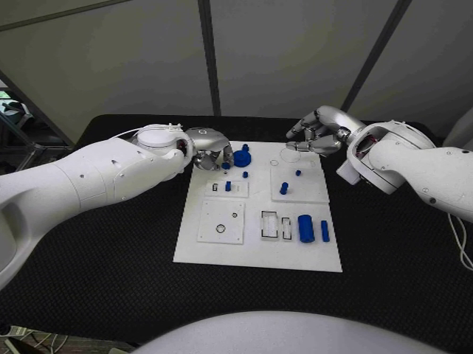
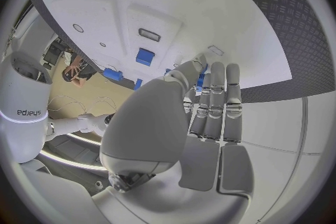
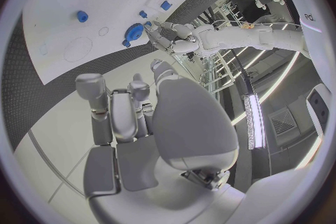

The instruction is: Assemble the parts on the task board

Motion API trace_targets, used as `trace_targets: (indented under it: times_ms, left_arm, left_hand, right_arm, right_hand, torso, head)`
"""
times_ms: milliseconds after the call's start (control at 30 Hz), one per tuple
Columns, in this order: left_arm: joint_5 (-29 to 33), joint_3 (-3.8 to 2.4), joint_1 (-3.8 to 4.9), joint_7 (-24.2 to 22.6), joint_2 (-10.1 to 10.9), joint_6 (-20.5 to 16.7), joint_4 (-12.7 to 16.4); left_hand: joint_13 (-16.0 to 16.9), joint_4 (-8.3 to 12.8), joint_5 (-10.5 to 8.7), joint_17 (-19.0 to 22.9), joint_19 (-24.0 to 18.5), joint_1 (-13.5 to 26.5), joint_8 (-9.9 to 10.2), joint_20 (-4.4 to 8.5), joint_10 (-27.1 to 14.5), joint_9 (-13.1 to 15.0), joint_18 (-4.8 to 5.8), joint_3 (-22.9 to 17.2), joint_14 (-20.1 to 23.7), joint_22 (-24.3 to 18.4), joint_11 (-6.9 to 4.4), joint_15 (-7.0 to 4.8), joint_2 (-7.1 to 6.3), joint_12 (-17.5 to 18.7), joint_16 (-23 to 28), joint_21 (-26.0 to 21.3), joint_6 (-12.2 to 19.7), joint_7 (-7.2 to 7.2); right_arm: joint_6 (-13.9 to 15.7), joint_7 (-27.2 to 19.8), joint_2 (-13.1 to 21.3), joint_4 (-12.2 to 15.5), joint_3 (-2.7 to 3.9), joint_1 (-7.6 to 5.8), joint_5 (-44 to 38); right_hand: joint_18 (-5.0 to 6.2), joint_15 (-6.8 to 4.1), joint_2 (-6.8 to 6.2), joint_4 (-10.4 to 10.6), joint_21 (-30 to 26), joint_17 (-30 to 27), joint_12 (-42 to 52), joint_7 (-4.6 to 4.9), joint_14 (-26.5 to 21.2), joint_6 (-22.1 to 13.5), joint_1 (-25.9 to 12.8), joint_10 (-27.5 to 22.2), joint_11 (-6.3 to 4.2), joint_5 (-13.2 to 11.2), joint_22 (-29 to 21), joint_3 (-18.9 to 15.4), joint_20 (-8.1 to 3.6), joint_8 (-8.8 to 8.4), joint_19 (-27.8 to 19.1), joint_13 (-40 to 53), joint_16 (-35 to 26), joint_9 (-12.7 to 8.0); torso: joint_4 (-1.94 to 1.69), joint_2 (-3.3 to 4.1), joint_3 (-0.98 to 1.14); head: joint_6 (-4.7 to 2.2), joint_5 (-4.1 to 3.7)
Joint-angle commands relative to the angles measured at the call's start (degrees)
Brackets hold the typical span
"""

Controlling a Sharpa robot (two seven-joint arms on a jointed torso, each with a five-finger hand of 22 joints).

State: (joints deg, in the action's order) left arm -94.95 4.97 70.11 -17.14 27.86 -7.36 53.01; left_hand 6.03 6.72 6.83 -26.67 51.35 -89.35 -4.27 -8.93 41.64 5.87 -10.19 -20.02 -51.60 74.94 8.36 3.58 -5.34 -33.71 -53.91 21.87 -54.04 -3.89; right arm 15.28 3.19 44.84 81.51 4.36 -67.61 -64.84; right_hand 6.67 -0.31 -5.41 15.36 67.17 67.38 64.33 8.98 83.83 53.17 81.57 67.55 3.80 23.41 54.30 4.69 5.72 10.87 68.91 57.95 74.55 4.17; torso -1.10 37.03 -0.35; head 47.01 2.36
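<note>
The white task board [image 1: 257, 247] lies mid-table. A blue knob-shaped part [image 1: 241, 157] stands at its far left corner, and my left hand [image 1: 207, 151] hovers right beside it, fingers curled and partly open with nothing plainly held. In the left wrist view the left hand [image 2: 203, 123] has slivers of blue part [image 2: 202, 79] showing past the thumb. My right hand [image 1: 319, 134] hangs over the far right corner, loosely curled and empty; the right wrist view shows the right hand [image 3: 140, 134] the same way. A blue peg [image 1: 283, 188] stands mid-board, and a blue cylinder [image 1: 306, 228] lies near the front right.
A thin blue bar [image 1: 325, 230] lies beside the cylinder, next to empty slots [image 1: 270, 224]. Small blue pieces [image 1: 228, 186] stand on the left half. The black table [image 1: 108, 258] runs wide on both sides of the board.
</note>
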Motion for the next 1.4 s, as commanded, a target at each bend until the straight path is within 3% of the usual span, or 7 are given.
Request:
trace_targets:
  times_ms: [33,467,633,967,1233,1400]
  left_arm:
    - [-1.7,-0.02,0.10,1.4,-0.3,2.4,-0.3]
    - [-2.7,-0.02,0.11,3.6,0.0,3.7,-0.9]
    - [-2.8,-0.02,0.12,4.1,0.4,3.6,-0.8]
    - [-2.8,-0.02,0.12,4.6,1.5,3.7,0.0]
    - [-2.1,-0.01,0.13,4.2,2.3,3.6,0.9]
    - [-1.2,-0.01,0.13,4.5,2.5,3.1,1.3]
  left_hand:
    - [0.2,0.6,-0.16,-0.1,-0.5,0.8,0.0,-0.03,-0.5,-0.1,0.19,-0.3,0.5,1.6,-0.14,0.01,0.16,-0.5,-0.6,0.6,-0.8,-0.58]
    - [0.6,2.1,-0.03,-0.2,-0.9,1.5,0.2,0.31,0.6,-0.9,-0.07,-2.3,0.8,1.6,-0.67,-0.48,0.44,-2.0,-1.9,2.2,-1.8,-1.95]
    - [0.7,3.6,1.12,-0.1,-1.3,1.8,0.5,0.52,1.1,-1.5,-0.10,-5.4,1.0,1.5,-0.60,-0.48,-0.07,-2.4,-2.3,2.9,-1.7,-2.24]
    - [0.8,4.4,1.13,-0.1,-1.4,4.8,0.3,0.77,2.3,-1.9,-0.12,-9.0,0.7,1.6,-1.41,-1.12,-1.00,-3.1,-3.6,4.9,-2.2,-3.74]
    - [0.3,2.5,0.46,-0.4,-1.7,8.9,0.5,0.55,2.9,-2.1,0.01,-8.2,0.7,1.2,-1.73,-1.03,-1.59,-1.9,-5.0,5.8,-2.6,-3.73]
    - [1.0,-2.4,0.43,-0.9,-0.9,14.4,0.5,-1.02,1.6,-2.1,-0.32,-1.2,1.4,-3.7,-1.43,0.01,-3.05,-2.4,-6.8,0.8,-0.9,-3.93]
  right_arm:
    - [-0.2,-0.4,-0.1,0.0,0.04,-0.08,0.1]
    - [-0.2,-0.4,0.0,0.0,0.04,-0.08,0.1]
    - [-0.2,-0.4,0.0,0.0,0.04,-0.08,0.1]
    - [-0.2,-0.4,0.1,0.0,0.04,-0.07,0.1]
    - [-0.2,-0.3,0.2,0.0,0.04,-0.07,0.1]
    - [-0.2,-0.4,0.2,0.0,0.04,-0.06,0.1]
  right_hand:
    - [0.55,-0.40,0.29,0.0,-0.2,0.0,0.2,-0.21,1.9,0.0,0.0,0.1,-0.09,0.2,0.0,0.3,-0.14,0.27,0.2,0.0,-0.2,0.0]
    - [0.55,-0.40,0.29,0.0,-0.2,0.0,0.2,-0.21,1.9,0.0,0.0,0.1,-0.09,0.2,0.0,0.3,-0.14,0.27,0.2,0.0,-0.2,0.0]
    - [0.55,-0.40,0.29,0.0,-0.2,0.0,0.2,-0.21,1.9,0.0,0.0,0.1,-0.09,0.2,0.0,0.3,-0.14,0.27,0.2,0.0,-0.2,0.0]
    - [0.55,-0.40,0.29,0.0,-0.2,0.0,0.2,-0.21,1.9,0.0,0.0,0.1,-0.09,0.2,0.0,0.3,-0.14,0.27,0.2,0.0,-0.2,0.0]
    - [0.55,-0.40,0.29,0.0,-0.2,0.0,0.2,-0.21,1.9,0.0,0.0,0.1,-0.09,0.2,0.0,0.3,-0.14,0.27,0.2,0.0,-0.2,0.0]
    - [0.55,-0.40,0.29,0.0,-0.2,0.0,0.2,-0.21,1.9,0.0,0.0,0.1,-0.09,0.2,0.0,0.3,-0.14,0.27,0.2,0.0,-0.2,0.0]
  torso:
    - [0.03,0.00,-0.01]
    - [-0.08,-0.07,-0.01]
    - [-0.08,-0.07,-0.05]
    - [-0.10,-0.05,-0.03]
    - [-0.10,-0.07,-0.02]
    - [-0.04,-0.04,-0.01]
  head:
    - [0.07,-0.02]
    - [0.14,0.07]
    - [0.04,0.16]
    - [0.06,0.49]
    - [0.07,0.68]
    - [0.03,0.70]
